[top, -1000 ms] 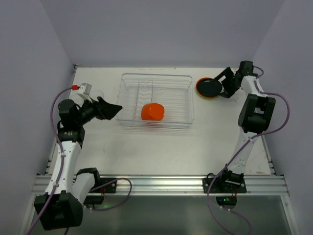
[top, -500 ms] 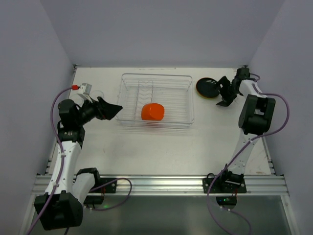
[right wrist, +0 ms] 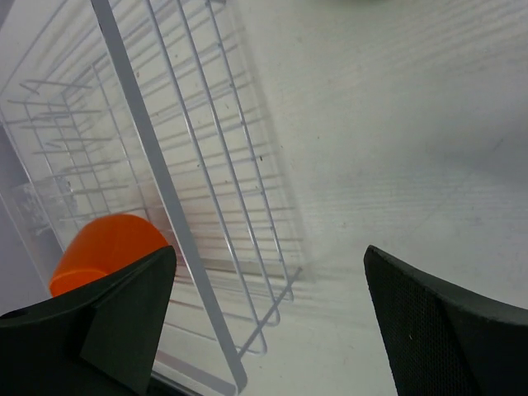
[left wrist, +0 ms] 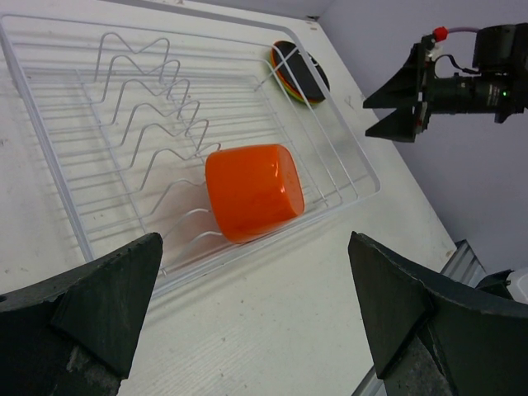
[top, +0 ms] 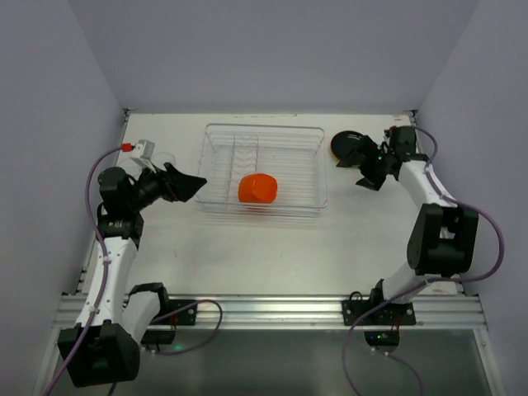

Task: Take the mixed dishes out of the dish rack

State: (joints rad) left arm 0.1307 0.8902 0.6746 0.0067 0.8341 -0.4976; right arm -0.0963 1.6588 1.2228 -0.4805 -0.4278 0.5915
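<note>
The clear wire dish rack [top: 262, 126] stands at the table's middle. An orange cup [top: 256, 189] lies on its side in the rack's near part, and also shows in the left wrist view [left wrist: 252, 191] and the right wrist view [right wrist: 106, 245]. A stack of plates, black on top [top: 347, 145], lies on the table right of the rack [left wrist: 299, 71]. My right gripper [top: 351, 172] is open and empty, just near of the plates and beside the rack's right wall [right wrist: 157, 173]. My left gripper [top: 192, 186] is open and empty at the rack's left side. The glass cups are not clearly visible.
The small grey block with a red tip [top: 142, 148] at the far left is my left wrist camera. Purple walls close in the table on three sides. The metal rail [top: 272, 312] runs along the near edge.
My right gripper has left the plate stack, swung toward me and to the left, and now faces the rack's right wall. The left arm and the cup have not moved.
</note>
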